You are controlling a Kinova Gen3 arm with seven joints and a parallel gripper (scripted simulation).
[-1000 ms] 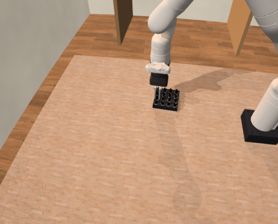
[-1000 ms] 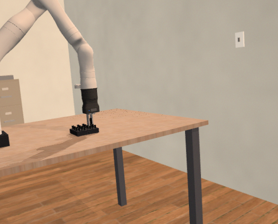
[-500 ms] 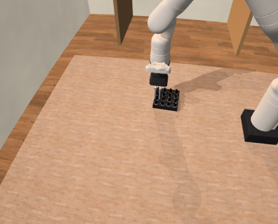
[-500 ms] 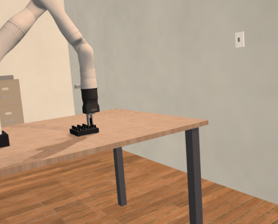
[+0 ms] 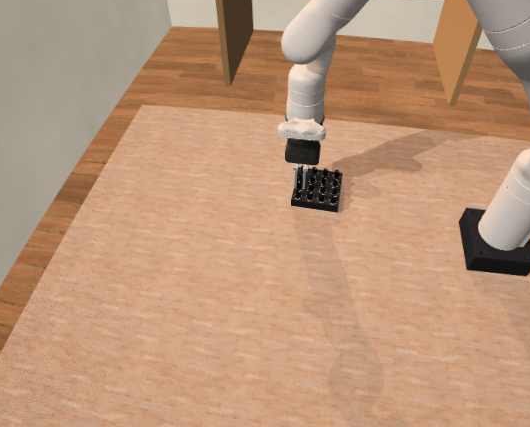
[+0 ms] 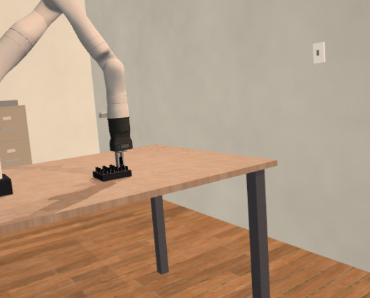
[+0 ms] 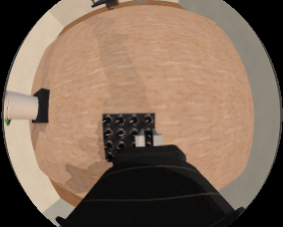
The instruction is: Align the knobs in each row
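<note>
The knob box (image 5: 315, 204) (image 6: 113, 176) (image 7: 114, 126) rests upright on the counter (image 5: 205, 321) (image 6: 195, 165) (image 7: 199, 75), above and right of centre in the top view. The counter's far edge runs behind it, nearer than the left edge. A broad counter surface extends from the box toward the lower left of that view; in the wrist view it extends upward and to the right. The arm's black base (image 5: 472, 221) (image 6: 8, 189) (image 7: 44, 105) stands well apart, at the right of the top view.

The hand (image 5: 300, 186) (image 6: 120, 165) (image 7: 147, 134) points down over the box. Its fingers are partly open, one on each side of a knob in the leftmost column of the top view. Contact is too small to verify; whether the knob is gripped cannot be told. Neighbouring knobs stand close beside the fingers.

A filing cabinet (image 6: 17, 119) stands at the left of the exterior view, drawers closed, contents hidden.
</note>
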